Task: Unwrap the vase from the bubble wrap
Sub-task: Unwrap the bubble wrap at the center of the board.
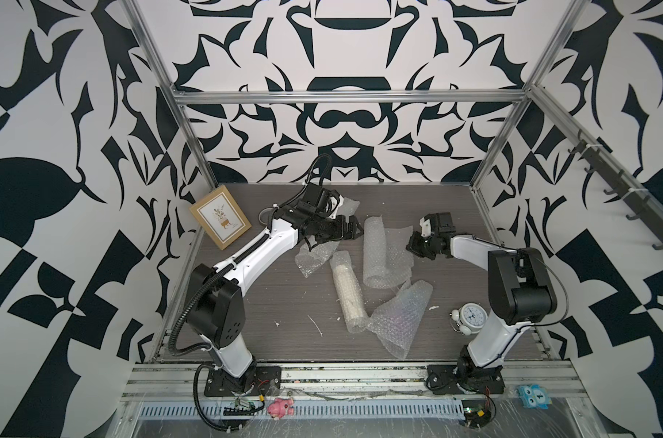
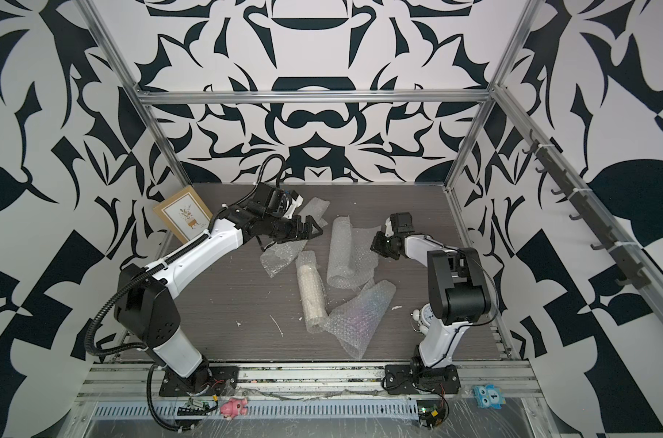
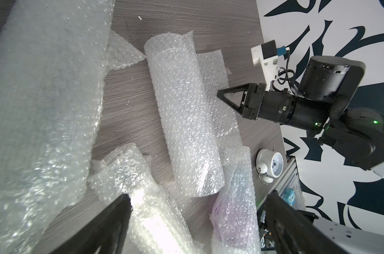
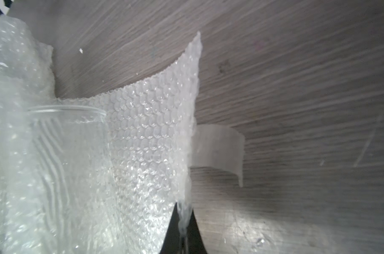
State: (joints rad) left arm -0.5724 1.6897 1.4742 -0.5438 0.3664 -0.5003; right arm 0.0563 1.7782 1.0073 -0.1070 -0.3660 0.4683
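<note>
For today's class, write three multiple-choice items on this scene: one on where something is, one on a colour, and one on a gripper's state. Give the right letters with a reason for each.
1. Where does the alarm clock stand?
A. beside the right arm
B. in the far left corner
C. at the centre

2. What colour is the border of the picture frame?
A. blue
B. light brown
C. red

3. How is the right gripper?
A. wide open
B. shut on the clock
C. shut on an edge of bubble wrap

Answers:
1 A: both top views show the clock next to the right arm's lower link.
2 B: a tan border surrounds the white card.
3 C: the right wrist view shows the sheet's edge pinched in the gripper.
</note>
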